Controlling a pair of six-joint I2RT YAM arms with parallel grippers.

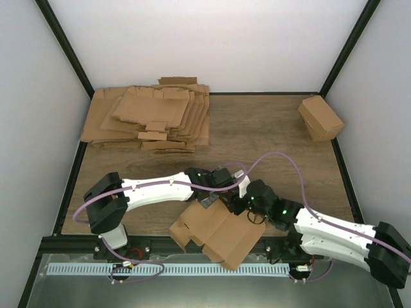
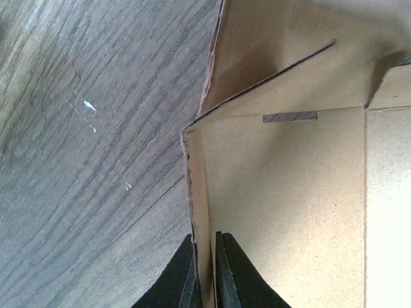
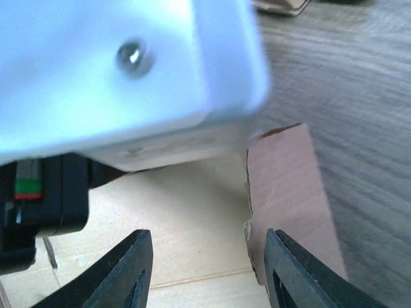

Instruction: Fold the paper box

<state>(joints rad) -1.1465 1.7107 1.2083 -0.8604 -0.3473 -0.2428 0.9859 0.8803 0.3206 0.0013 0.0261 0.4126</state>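
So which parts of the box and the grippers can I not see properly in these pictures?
Top view: the left arm and right arm cover the far part of the paper box and any contact with it.
Left wrist view: the box runs off the top and right edges.
Right wrist view: the blurred left arm hides most of the box beyond the open right gripper.

The paper box point(image 2: 289, 212) is recorded as matt brown cardboard, finely speckled and fibrous, slightly ragged at the cut edges; the pile of sheets point(image 1: 151, 119) and the cuboid point(image 1: 320, 117) are noted in the same dull brown board. The table point(image 1: 270, 128) is surfaced in grey-brown wood grain with a low sheen. The arm shells point(image 1: 160, 187) are finished in smooth glossy white plastic, and the fingers point(image 3: 128, 276) of the right gripper point(image 3: 205, 247) in satin black plastic.
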